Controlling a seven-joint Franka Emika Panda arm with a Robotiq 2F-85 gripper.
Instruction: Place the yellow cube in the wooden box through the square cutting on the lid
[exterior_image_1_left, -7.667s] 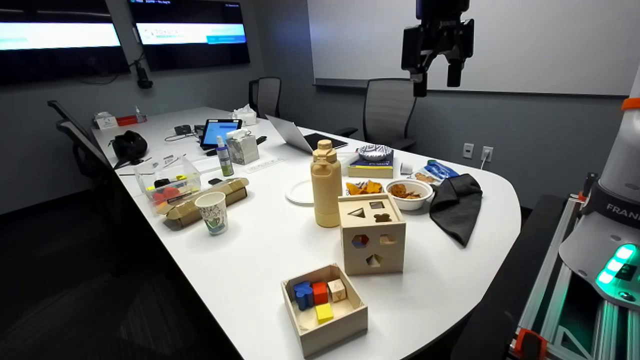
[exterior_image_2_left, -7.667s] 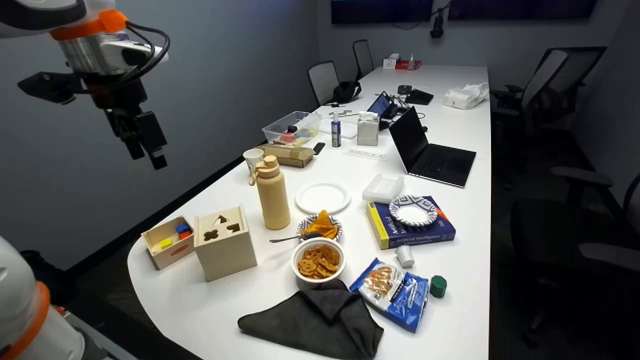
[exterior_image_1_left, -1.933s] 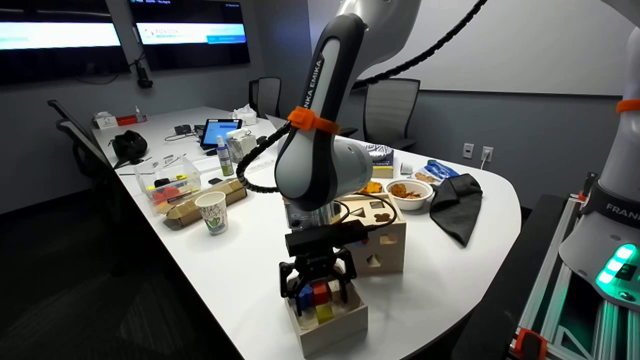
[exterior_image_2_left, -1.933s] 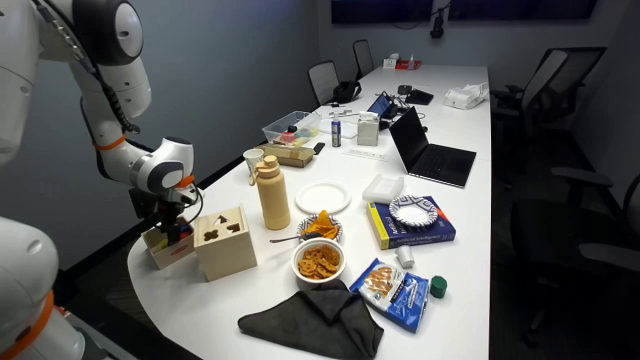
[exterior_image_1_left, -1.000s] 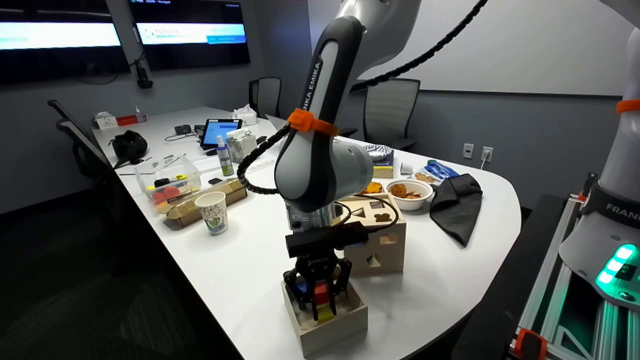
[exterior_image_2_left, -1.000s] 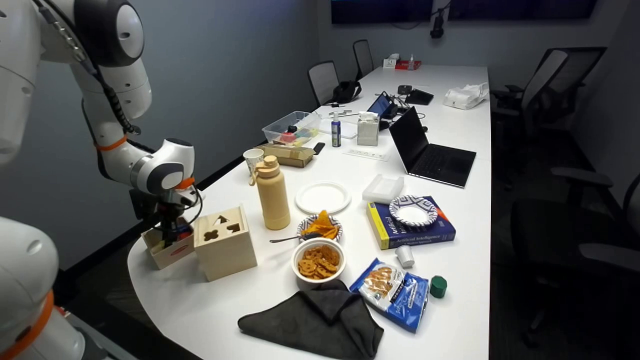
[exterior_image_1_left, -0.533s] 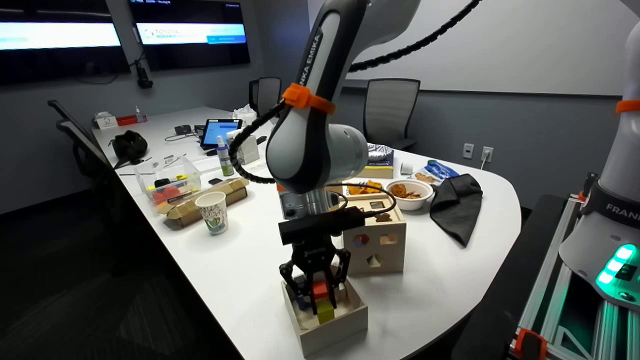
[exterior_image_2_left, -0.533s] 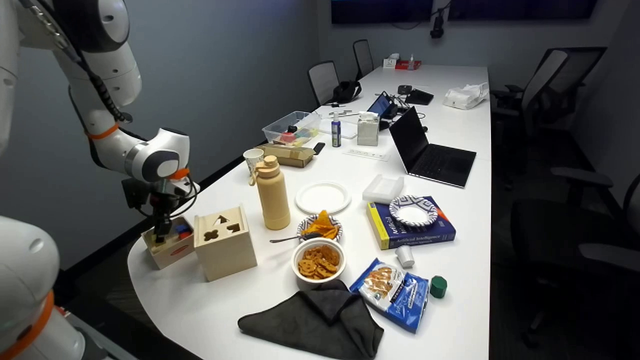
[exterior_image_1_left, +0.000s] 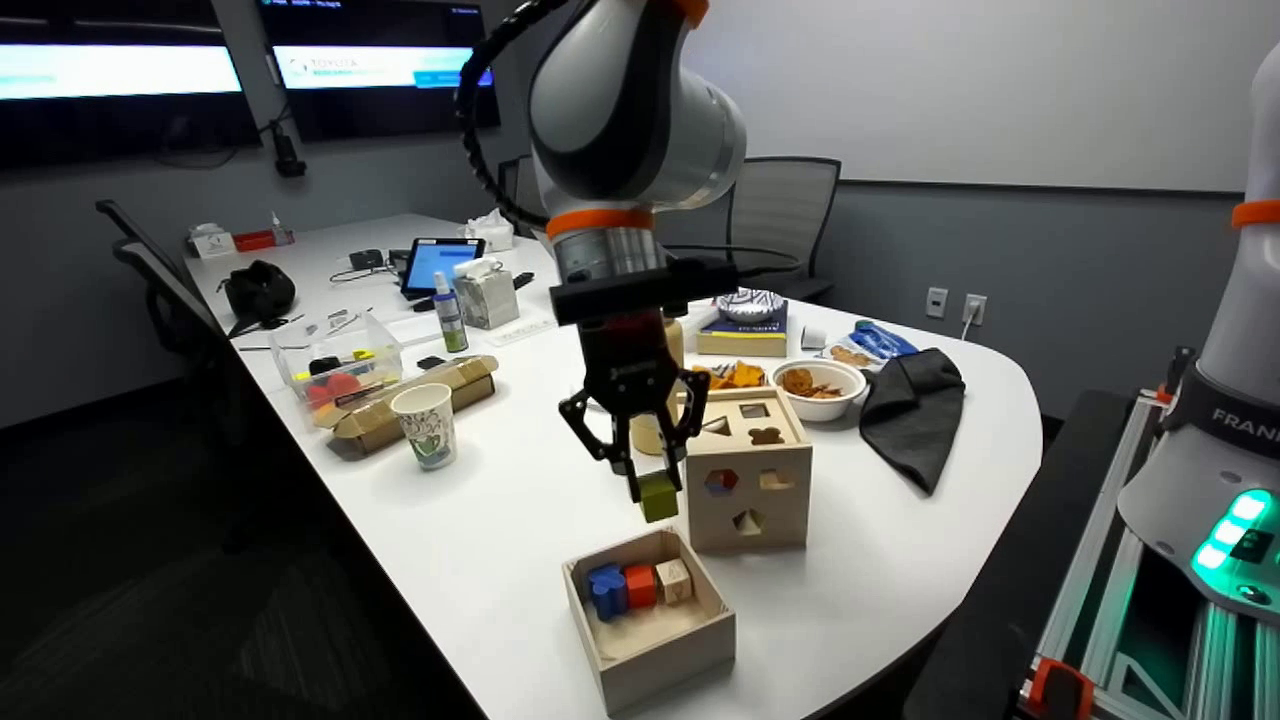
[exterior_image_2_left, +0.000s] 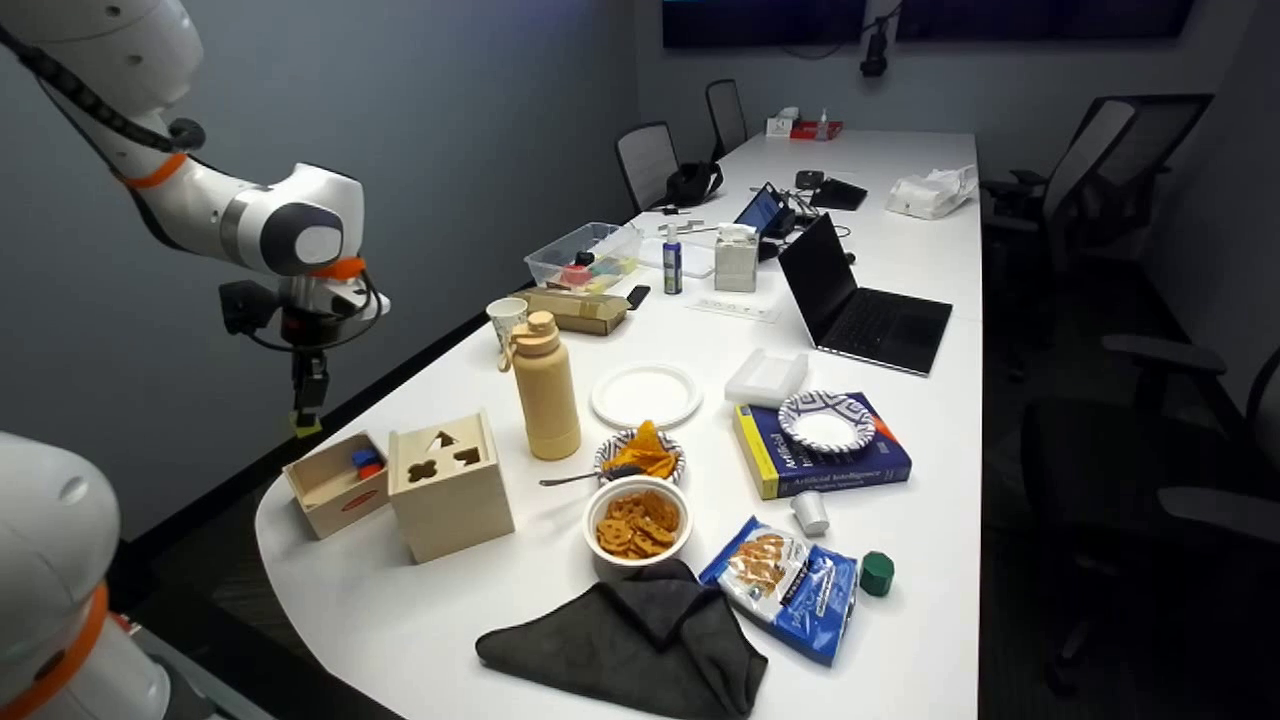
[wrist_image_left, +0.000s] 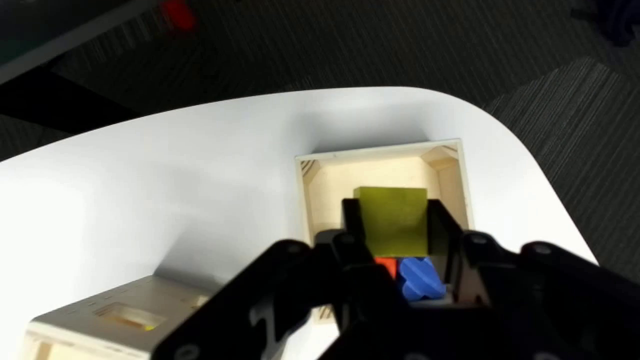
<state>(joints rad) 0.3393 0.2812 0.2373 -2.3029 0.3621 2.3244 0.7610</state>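
Observation:
The yellow cube (exterior_image_1_left: 658, 498) hangs above the shallow tray, with my gripper (exterior_image_1_left: 654, 484) shut on it. In the wrist view a black fingertip presses each side of the yellow cube (wrist_image_left: 395, 222). It shows just below the fingertips in an exterior view (exterior_image_2_left: 305, 426). The wooden box (exterior_image_1_left: 745, 500) stands upright beside the tray. Its lid (exterior_image_1_left: 738, 425) has triangle, clover and square holes; the square cutting (exterior_image_1_left: 754, 410) is visible in both exterior views, also here as the square cutting (exterior_image_2_left: 467, 456). Part of the wooden box (wrist_image_left: 170, 297) shows at the wrist view's lower left.
The shallow wooden tray (exterior_image_1_left: 670, 678) holds a blue block (exterior_image_1_left: 607, 592), a red block (exterior_image_1_left: 640, 586) and a plain wooden block (exterior_image_1_left: 674, 580). A tall tan bottle (exterior_image_2_left: 548, 400) stands close behind the wooden box. A bowl of snacks (exterior_image_2_left: 640, 525) and a dark cloth (exterior_image_2_left: 620, 640) lie nearby.
Over the last two seconds my gripper shut around the yellow cube in the tray. It has since risen clear of the tray, carrying the cube; the wooden box stayed put.

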